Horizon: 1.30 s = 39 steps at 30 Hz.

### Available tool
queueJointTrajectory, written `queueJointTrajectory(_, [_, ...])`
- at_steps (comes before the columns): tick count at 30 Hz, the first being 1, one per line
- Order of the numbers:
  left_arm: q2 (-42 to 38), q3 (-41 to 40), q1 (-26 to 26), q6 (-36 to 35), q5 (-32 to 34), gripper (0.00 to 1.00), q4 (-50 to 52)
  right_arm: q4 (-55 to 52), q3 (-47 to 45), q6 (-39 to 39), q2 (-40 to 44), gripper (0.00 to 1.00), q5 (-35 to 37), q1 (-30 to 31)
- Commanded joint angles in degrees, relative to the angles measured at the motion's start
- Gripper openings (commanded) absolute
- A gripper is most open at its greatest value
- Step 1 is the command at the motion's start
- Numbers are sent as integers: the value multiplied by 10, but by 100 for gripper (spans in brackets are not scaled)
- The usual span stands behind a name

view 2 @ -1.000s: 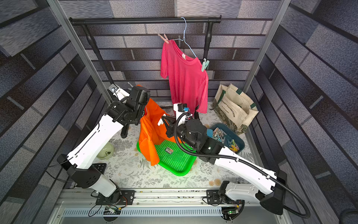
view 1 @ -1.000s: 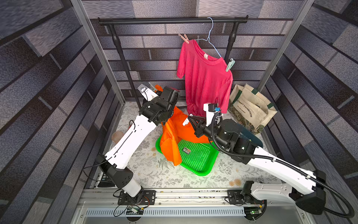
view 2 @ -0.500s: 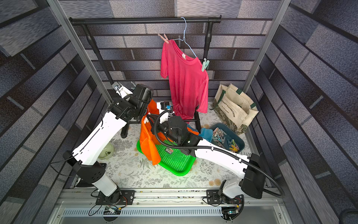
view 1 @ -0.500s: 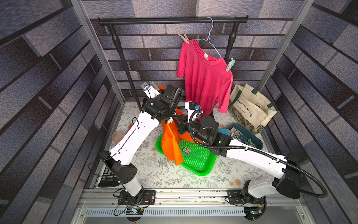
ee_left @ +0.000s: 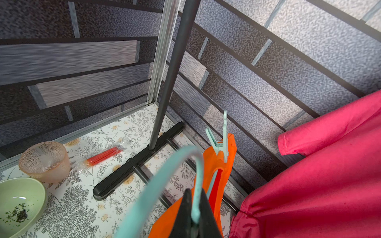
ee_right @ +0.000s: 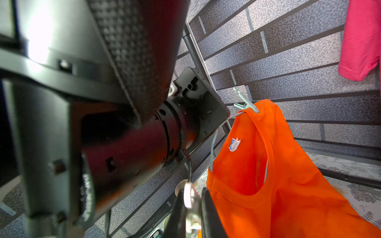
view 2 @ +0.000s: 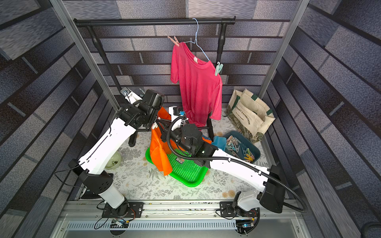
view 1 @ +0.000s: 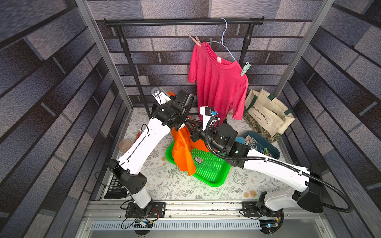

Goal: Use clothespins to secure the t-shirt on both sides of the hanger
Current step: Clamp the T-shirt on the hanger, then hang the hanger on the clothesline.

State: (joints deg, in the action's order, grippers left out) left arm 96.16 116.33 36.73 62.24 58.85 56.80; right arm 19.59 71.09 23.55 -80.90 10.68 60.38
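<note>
Your rack [view 1: 183,21] at the back carries a pink t-shirt [view 1: 218,86], pegged on both shoulders. The orange t-shirt [view 1: 183,152] hangs over the green tray [view 1: 214,177] on a teal hanger [ee_left: 165,164]. Blue bin [view 1: 274,150] by the R arm holds the spare clothespins [view 2: 241,148]. L gripper [ee_left: 195,193] is pinched tight on the hanger wire. R gripper [ee_right: 192,193] nips a pale clothespin [ee_right: 189,195]. A mint clothespin [ee_left: 223,142] clips one shoulder of the orange shirt

The clothes rail [view 1: 183,21] is seen from high in front in both top views, the whole bench [view 1: 160,181] below it being shared. From close beside the rail's post, the orange t-shirt [ee_left: 232,156] is framed in both wrist views.
</note>
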Motion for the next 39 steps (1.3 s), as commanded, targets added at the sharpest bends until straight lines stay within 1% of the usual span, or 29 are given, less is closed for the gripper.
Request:
queueJointTrajectory(1, [-3,15,-1,13,2,0,10,12,4,11,-19,0,0,5])
queueJointTrajectory(9, [-3,18,-3,14,-5,0,9,5,16,20,-61,0,-3,19])
queueJointTrajectory(14, [-2,19,-8,15,-11,0,12,-4,19,-12,-72,0,-2,40])
queueJointTrajectory(15, [-3,18,-8,16,-12,0,13,-4,19,-17,-74,8,-12,42])
queueJointTrajectory(16, [-4,17,-10,15,-14,0,13,-4,19,-16,-73,21,-24,44])
queueJointTrajectory(17, [-6,16,-11,14,-18,0,13,-4,18,-14,-72,38,-38,44])
queueJointTrajectory(18, [-7,15,-13,10,-20,0,12,-8,17,-9,-68,51,-51,44])
queueJointTrajectory(19, [-9,13,-15,0,-25,0,8,-11,17,-7,-62,59,-58,45])
queueJointTrajectory(21, [-19,-1,-21,-33,-44,0,-16,-33,16,-10,-42,66,-73,45])
queueJointTrajectory(22, [-27,-13,-25,-59,-57,0,-37,-47,17,-10,-32,68,-78,45])
queueJointTrajectory(25, [-64,-67,-37,-145,-122,0,-122,-101,9,-31,19,72,-85,45])
queueJointTrajectory(28, [-115,-126,-57,-228,-214,0,-201,-166,-8,-68,88,76,-79,44])
queueJointTrajectory(30, [-149,-164,-78,-279,-318,0,-250,-221,-11,-106,133,83,-65,43])
queueJointTrajectory(31, [-166,-180,-91,-301,-383,0,-271,-264,-3,-131,148,84,-55,41])
queueJointTrajectory(32, [-182,-199,-104,-328,-458,0,-292,-318,18,-153,155,84,-43,36])
queueJointTrajectory(33, [-196,-211,-111,-344,-515,0,-305,-365,39,-168,156,84,-45,25])
queueJointTrajectory(35, [-221,-224,-121,-389,-611,0,-313,-448,80,-180,150,80,-95,-22])
queueJointTrajectory(38, [-247,-224,-127,-444,-703,0,-286,-486,102,-196,146,69,-208,-96])
queueJointTrajectory(39, [-254,-224,-130,-457,-732,0,-275,-497,109,-205,143,65,-231,-111])
